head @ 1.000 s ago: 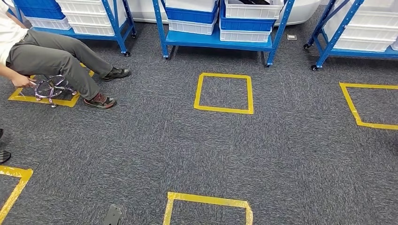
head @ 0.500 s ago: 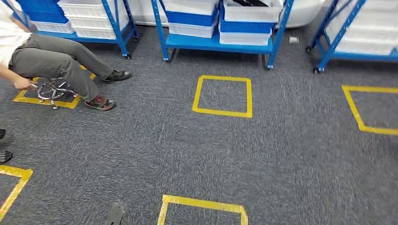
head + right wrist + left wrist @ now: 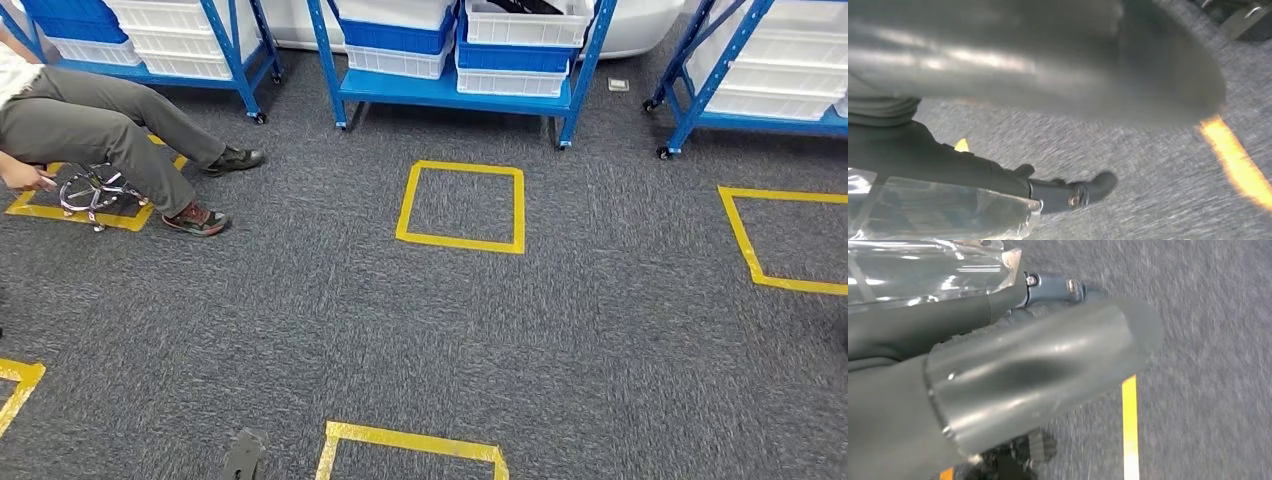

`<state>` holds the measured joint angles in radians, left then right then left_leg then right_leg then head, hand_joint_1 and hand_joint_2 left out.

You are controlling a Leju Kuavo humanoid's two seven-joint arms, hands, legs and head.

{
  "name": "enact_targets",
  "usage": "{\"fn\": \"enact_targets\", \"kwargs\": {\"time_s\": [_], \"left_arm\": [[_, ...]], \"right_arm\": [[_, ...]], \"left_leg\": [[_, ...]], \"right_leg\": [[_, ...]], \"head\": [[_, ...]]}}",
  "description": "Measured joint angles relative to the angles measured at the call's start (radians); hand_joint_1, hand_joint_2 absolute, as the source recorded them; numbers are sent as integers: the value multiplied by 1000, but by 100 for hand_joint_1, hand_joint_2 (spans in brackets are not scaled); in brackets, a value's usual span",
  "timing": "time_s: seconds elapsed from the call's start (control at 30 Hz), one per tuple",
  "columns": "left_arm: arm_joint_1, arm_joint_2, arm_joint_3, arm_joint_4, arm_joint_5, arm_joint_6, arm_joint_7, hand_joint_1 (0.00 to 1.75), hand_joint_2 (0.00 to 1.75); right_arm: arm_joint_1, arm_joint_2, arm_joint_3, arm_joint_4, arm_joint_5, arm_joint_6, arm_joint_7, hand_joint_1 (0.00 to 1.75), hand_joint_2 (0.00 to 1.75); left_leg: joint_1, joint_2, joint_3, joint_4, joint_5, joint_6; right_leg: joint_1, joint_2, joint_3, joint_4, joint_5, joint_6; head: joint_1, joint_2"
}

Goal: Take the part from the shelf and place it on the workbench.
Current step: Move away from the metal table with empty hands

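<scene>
- Grey carpet (image 3: pixel 560 330) with yellow tape squares (image 3: pixel 462 206).
- Blue shelf (image 3: pixel 455 88) at far side, stacked with white and blue bins (image 3: pixel 520 25); part not discernible.
- Seated person (image 3: pixel 95 120) at far left.
- Left hand (image 3: pixel 998 375), right hand (image 3: pixel 1048 60): blurred, grip impossible to tell.

Grey carpet floor (image 3: pixel 300 330) is bearing yellow tape squares (image 3: pixel 461 206), one at centre and others partly cut off at the picture's edges. Blue wheeled shelf racks (image 3: pixel 450 88) are standing along the far side, holding white and blue bins (image 3: pixel 520 25). A person's shoes (image 3: pixel 195 219) are resting just right of the left square and a chrome stool base (image 3: pixel 90 190) on it.
</scene>
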<state>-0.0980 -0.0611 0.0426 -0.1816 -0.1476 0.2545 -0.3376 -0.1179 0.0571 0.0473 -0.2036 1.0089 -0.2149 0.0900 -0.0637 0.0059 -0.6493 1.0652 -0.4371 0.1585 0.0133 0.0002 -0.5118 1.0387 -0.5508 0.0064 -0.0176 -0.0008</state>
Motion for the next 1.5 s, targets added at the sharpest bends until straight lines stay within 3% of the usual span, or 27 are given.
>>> {"fn": "enact_targets", "kwargs": {"time_s": [0.07,0.13,0.2,0.27,0.3,0.33,0.37,0.4,0.43,0.47,0.53,0.63,0.73,0.77,0.8,0.83,0.9,0.97,1.03,1.13,1.17,1.23,1.3,1.33,1.4,1.47,1.5], "left_arm": [[-2,0,1,-1,0,0,2,0,0],[-3,-2,2,-3,0,0,2,0,0],[-5,-6,2,-4,-1,-1,1,0,0],[-5,-11,2,-4,-1,-1,1,0,0],[-4,-12,2,-4,-1,-1,2,0,0],[-3,-13,2,-4,-1,-1,2,0,0],[-3,-13,2,-4,0,-2,2,0,0],[-3,-12,2,-4,0,-2,2,0,0],[-4,-11,3,-4,0,-2,1,0,0],[-4,-10,3,-4,1,-3,0,0,0],[-3,-10,3,-5,1,-3,-1,0,0],[-2,-9,3,-5,1,-1,-2,0,0],[-2,-9,3,-5,1,-1,-2,0,0],[-1,-9,3,-5,1,-1,-2,0,0],[0,-9,3,-5,1,-1,-2,0,0],[1,-9,3,-5,1,-1,-2,0,0],[1,-8,3,-5,1,-1,-2,0,0],[-2,-8,2,-5,1,-1,-2,0,0],[-2,-8,3,-5,1,-1,-3,0,0],[-1,-9,3,-6,0,-2,-4,0,0],[-2,-9,3,-6,0,-2,-4,0,0],[-3,-9,4,-6,0,-4,-5,0,0],[-1,-9,4,-6,0,-5,-6,0,0],[-1,-9,4,-6,0,-5,-6,0,0],[0,-10,5,-6,0,-5,-6,0,0],[-1,-11,5,-6,0,-5,-7,0,0],[-1,-11,5,-6,0,-5,-8,0,0]], "right_arm": [[-1,0,-2,0,4,0,0,0,0],[-3,-3,-2,-1,6,-2,0,0,0],[-4,-8,-3,-1,10,-3,0,0,0],[-4,-15,-4,-1,13,-3,2,0,0],[-3,-17,-4,-1,14,-3,2,0,0],[-3,-18,-5,-1,15,-3,3,0,0],[-2,-19,-5,0,17,-3,3,0,0],[-4,-19,-5,0,18,-3,4,0,0],[-5,-18,-6,0,20,-2,4,0,0],[-7,-17,-6,0,21,0,6,0,0],[-10,-18,-7,0,24,1,10,0,0],[-12,-19,-8,0,26,2,13,0,0],[-14,-18,-8,0,27,2,13,0,0],[-14,-18,-9,0,28,2,13,0,0],[-14,-19,-9,0,28,2,13,0,0],[-14,-19,-9,0,28,2,13,0,0],[-14,-19,-9,0,28,2,13,0,0],[-15,-18,-9,0,29,2,13,0,0],[-16,-18,-9,0,29,2,13,0,0],[-19,-19,-10,0,31,1,13,0,0],[-20,-19,-10,0,31,1,13,0,0],[-19,-20,-10,0,31,0,13,0,0],[-15,-20,-10,0,31,0,13,0,0],[-14,-21,-10,0,31,0,13,0,0],[-14,-23,-10,0,31,0,13,0,0],[-15,-25,-11,0,32,0,13,0,0],[-16,-26,-11,0,34,1,13,0,0]], "left_leg": [[2,-4,19,-32,6,-3],[12,-6,50,-75,15,-11],[20,-9,70,-94,13,-24],[23,-13,79,-93,2,-40],[26,-16,84,-91,-4,-48],[30,-18,90,-86,-12,-57],[35,-20,95,-79,-21,-67],[37,-21,98,-71,-30,-77],[38,-22,98,-60,-40,-86],[38,-23,97,-52,-47,-93],[38,-25,94,-46,-53,-100],[44,-23,76,-5,-81,-118],[61,-14,-18,175,-162,-144],[67,-12,-50,227,-175,-149],[72,-10,-69,250,-170,-153],[77,-9,-67,229,-143,-155],[83,-8,-9,96,-62,-156],[78,-8,44,-16,-22,-154],[69,-11,53,-38,-27,-145],[67,-11,69,-63,-16,-119],[67,-11,76,-72,-13,-111],[60,-10,80,-76,-14,-100],[51,-12,83,-76,-17,-94],[47,-14,86,-76,-19,-92],[41,-18,95,-75,-25,-90],[32,-20,101,-72,-33,-93],[30,-21,101,-71,-37,-96]], "right_leg": [[-2,-4,8,-11,-2,2],[2,-4,-6,25,-21,1],[-1,-1,-70,138,-58,3],[-11,-1,-137,232,-75,17],[-18,-1,-149,232,-61,29],[-24,-1,-143,196,-30,45],[-31,-1,-120,129,9,62],[-35,0,-98,71,40,72],[-38,1,-78,26,60,71],[-38,3,-67,3,67,63],[-33,5,-62,0,63,37],[-43,4,-57,-4,62,15],[-46,2,-51,-5,57,4],[-46,2,-50,-5,55,2],[-46,1,-48,-5,54,0],[-47,2,-45,-5,52,-1],[-50,3,-36,-6,46,3],[-48,4,-30,-8,41,13],[-45,3,-28,-15,40,24],[-42,1,-35,0,27,37],[-40,0,-53,39,7,33],[-39,0,-123,172,-45,20],[-36,0,-178,261,-64,20],[-33,0,-177,246,-47,25],[-26,0,-122,116,20,32],[-19,1,-68,-3,69,22],[-17,1,-56,-28,77,15]], "head": [[-5,0],[-6,0],[-5,0],[-6,0],[-6,0],[-6,0],[-6,0],[-5,0],[-4,0],[-4,0],[-5,0],[-12,0],[-18,0],[-18,0],[-18,0],[-18,0],[-18,0],[-19,0],[-19,0],[-17,0],[-15,0],[-12,0],[-12,0],[-12,0],[-12,0],[-12,0],[-13,0]]}}
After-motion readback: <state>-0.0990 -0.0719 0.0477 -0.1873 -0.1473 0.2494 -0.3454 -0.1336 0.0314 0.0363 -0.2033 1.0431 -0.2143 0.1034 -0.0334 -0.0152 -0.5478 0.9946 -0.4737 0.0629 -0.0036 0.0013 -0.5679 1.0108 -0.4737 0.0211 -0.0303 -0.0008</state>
